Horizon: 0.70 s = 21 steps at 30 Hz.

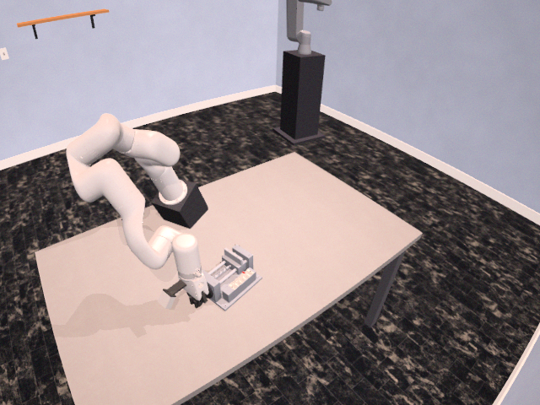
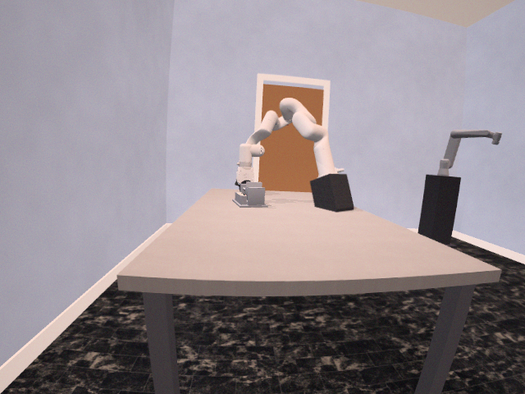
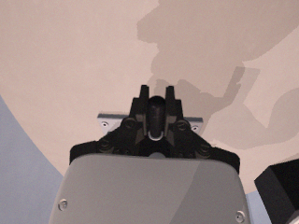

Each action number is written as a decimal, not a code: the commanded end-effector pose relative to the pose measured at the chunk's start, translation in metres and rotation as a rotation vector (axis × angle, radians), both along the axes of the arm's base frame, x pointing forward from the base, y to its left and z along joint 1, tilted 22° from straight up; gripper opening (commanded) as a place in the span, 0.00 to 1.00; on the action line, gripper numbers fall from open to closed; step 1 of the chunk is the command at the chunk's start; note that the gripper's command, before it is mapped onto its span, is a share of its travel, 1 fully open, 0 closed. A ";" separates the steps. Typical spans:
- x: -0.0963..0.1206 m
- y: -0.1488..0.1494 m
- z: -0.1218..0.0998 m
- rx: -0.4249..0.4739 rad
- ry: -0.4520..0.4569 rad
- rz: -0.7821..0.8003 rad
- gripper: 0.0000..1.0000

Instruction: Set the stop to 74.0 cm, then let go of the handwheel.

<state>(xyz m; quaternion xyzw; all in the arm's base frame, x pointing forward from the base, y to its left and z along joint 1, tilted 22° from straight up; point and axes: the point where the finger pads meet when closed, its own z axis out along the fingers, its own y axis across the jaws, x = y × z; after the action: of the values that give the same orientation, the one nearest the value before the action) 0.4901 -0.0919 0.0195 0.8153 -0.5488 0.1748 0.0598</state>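
Note:
The grey stop device [image 1: 214,289] [image 2: 256,195] stands on the table, with rods running between its end blocks. Its stop, a grey sliding block [image 1: 234,259], sits toward the end far from the handwheel. A red mark [image 1: 243,272] shows on the pale scale; its numbers are too small to read. My gripper [image 1: 200,301] [image 3: 157,96] points down at the device's near end, shut on the handwheel's black handle [image 3: 156,114], which stands between the fingers. The handwheel's rim is mostly hidden by the gripper. In the exterior view the device hides the fingertips.
The arm's black base block [image 1: 180,211] [image 2: 331,193] [image 3: 280,191] stands at the table's [image 1: 305,209] [image 2: 276,245] back edge. A second grey arm on a dark pedestal [image 1: 300,95] [image 2: 440,208] stands beyond the table. The arm's shadow falls across the table beside the gripper.

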 end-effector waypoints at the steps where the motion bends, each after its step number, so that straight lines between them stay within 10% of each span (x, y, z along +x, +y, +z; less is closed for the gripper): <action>1: 0.012 0.008 0.008 0.001 -0.009 0.005 0.06; 21: 0.013 0.024 0.048 0.001 -0.009 0.005 0.06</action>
<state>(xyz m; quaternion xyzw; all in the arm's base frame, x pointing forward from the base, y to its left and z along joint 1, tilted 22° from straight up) 0.5065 -0.0683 0.0622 0.8160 -0.5470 0.1785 0.0559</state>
